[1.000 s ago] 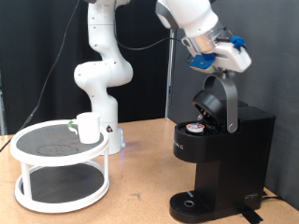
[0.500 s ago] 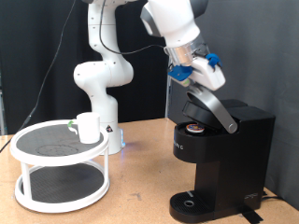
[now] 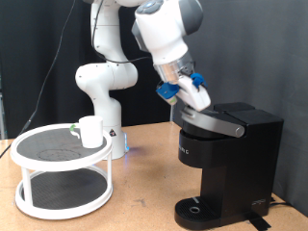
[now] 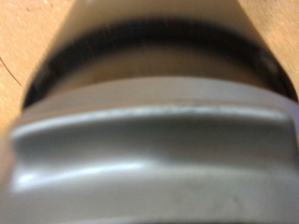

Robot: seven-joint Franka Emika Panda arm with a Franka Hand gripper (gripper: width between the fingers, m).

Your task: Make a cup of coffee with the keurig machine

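Observation:
The black keurig machine [image 3: 231, 159] stands at the exterior view's right. Its silver-trimmed lid [image 3: 214, 120] is pushed down almost flat, so the pod inside is hidden. My gripper [image 3: 190, 94] presses on the lid's front edge from above and from the exterior view's left. The wrist view is filled by the blurred silver lid trim [image 4: 149, 140], and no fingers show there. The white cup [image 3: 90, 131] stands on the top tier of a white round stand [image 3: 58, 152] at the exterior view's left, far from the gripper. The machine's drip base [image 3: 197, 209] holds nothing.
The arm's white base column [image 3: 104, 82] stands behind the round stand, between the stand and the machine. A black curtain forms the backdrop. The wooden table [image 3: 144, 192] shows between the stand and the machine.
The gripper has swung down and towards the exterior view's left, bringing the lid from upright to nearly closed. The pod seen in the open chamber is now covered. The cup has not moved.

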